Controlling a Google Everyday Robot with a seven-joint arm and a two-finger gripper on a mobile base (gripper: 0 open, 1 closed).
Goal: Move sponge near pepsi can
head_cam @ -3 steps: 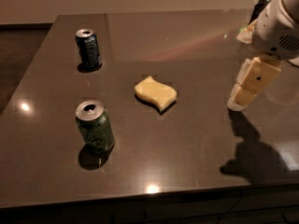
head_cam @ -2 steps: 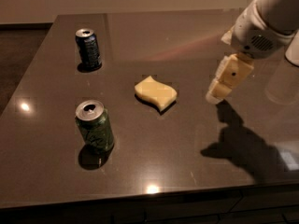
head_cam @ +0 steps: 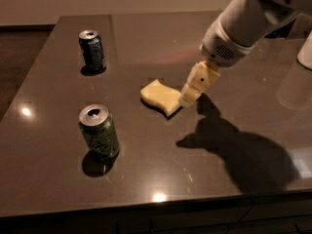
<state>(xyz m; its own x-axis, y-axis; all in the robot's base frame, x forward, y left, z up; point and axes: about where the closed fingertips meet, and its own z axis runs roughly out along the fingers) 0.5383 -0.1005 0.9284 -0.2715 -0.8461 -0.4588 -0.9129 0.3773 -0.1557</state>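
Two drink cans and one sponge sit on a dark, glossy tabletop (head_cam: 146, 179). The pepsi can (head_cam: 92, 51), dark blue with a silver top, stands upright at the far left of the tabletop. The green can (head_cam: 100, 132) stands upright nearer the front edge, also on the left, well apart from the blue one. The sponge (head_cam: 157, 96), pale yellow with wavy edges, lies flat around the middle of the tabletop. It is to the right of both cans and well apart from the pepsi can, which stands farther away and to its left. The robot's arm (head_cam: 243, 23), a thick white housing, reaches in from the upper right corner and slants down toward the left. At its end the pale hand (head_cam: 187, 99) points down and to the left, its tip over the tabletop at the right end of the sponge. Whether or not it is touching that end, I cannot tell. The hand is open and does not have hold of anything. A dark shadow (head_cam: 234, 152) of the arm and hand spreads over the tabletop to the near right of the sponge. Small bright light reflections (head_cam: 158, 197) dot the surface near the left and front edges.
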